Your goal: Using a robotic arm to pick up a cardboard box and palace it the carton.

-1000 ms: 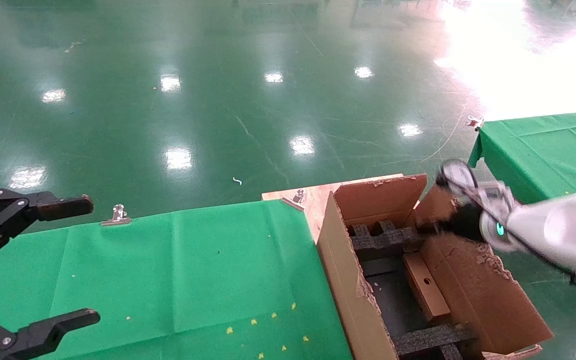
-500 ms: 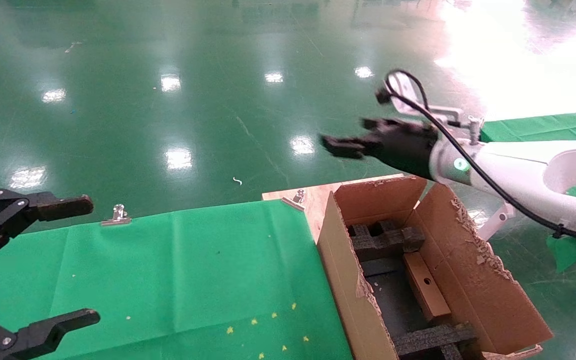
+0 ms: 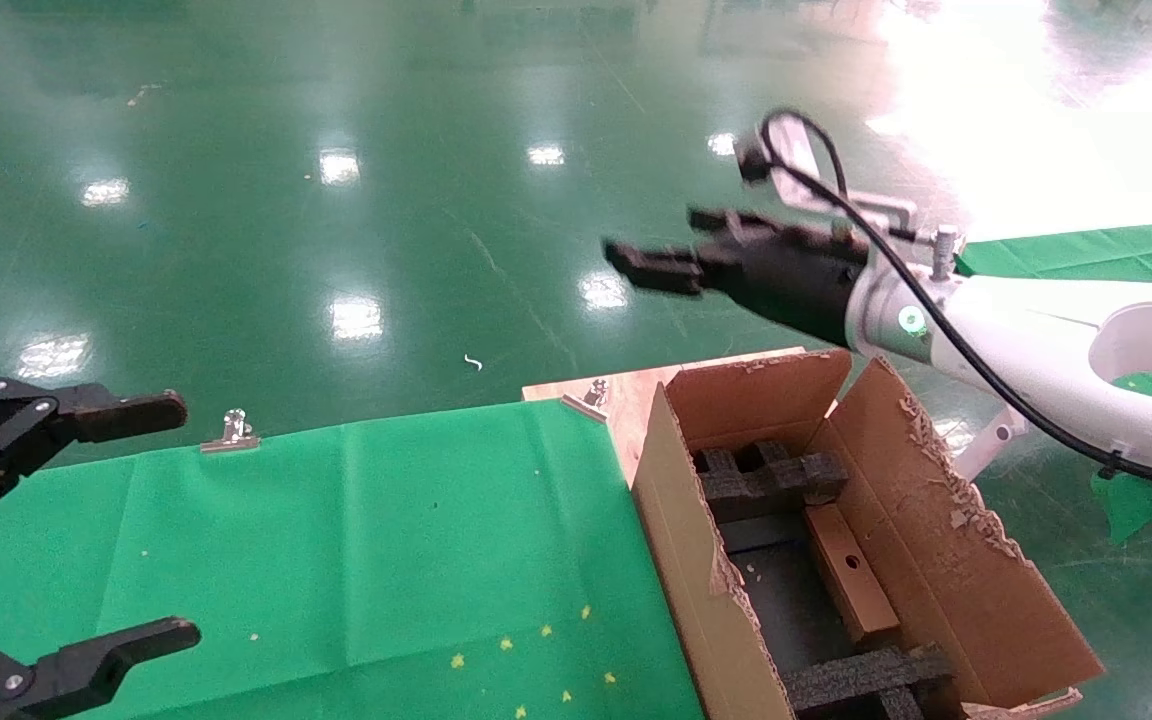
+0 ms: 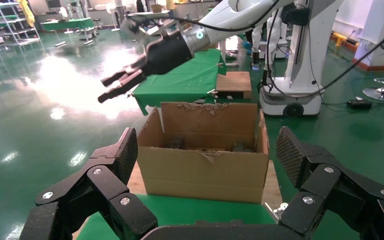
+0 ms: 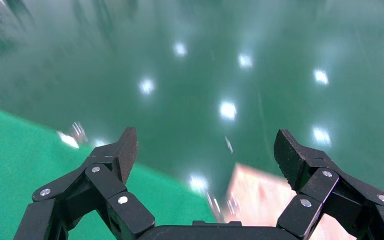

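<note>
Now the right gripper [image 3: 651,262] hangs high above the carton [image 3: 946,560], jaws spread and empty; the cardboard box [image 3: 848,585] lies far below them, inside between black foam pieces [image 3: 771,475]. Left gripper [image 3: 151,520] is parked, jaws spread.

The cardboard box [image 3: 848,583] lies inside the carton [image 3: 946,560], between foam inserts [image 3: 771,478].

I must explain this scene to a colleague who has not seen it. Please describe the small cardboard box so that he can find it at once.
Find the large brown carton with ragged flaps, standing at the right end of the green-covered table. Inside it, between two black foam inserts, lies the small cardboard box. It is flat, long and brown, and unlike the foam it has a round hole in its upper face.
</note>
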